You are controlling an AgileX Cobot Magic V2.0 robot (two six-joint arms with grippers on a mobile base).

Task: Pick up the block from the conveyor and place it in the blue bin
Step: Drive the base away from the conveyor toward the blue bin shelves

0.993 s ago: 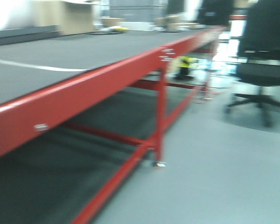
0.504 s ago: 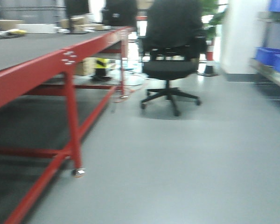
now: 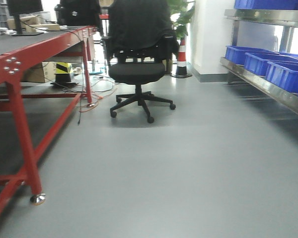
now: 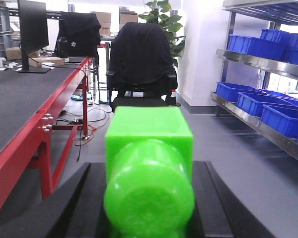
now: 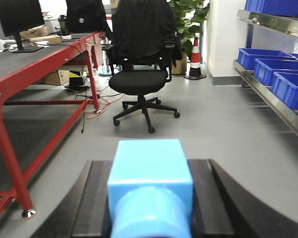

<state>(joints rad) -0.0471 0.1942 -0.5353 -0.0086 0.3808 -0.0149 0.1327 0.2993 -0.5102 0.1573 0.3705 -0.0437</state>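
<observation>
While beside the conveyor [image 4: 20,99], left hand [image 4: 149,213] tight around green block [image 4: 149,148], right hand [image 5: 150,210] tight around blue block [image 5: 150,168].

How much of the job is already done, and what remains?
Grabbing looks done: the left pincer holds a green block, the right pincer a light blue block, both off the conveyor. Left: reach the blue bins on the shelf and drop them in.

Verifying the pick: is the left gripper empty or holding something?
Holding. The green block sits between the left gripper's dark fingers, filling the gap. The right gripper likewise holds a blue block.
</observation>
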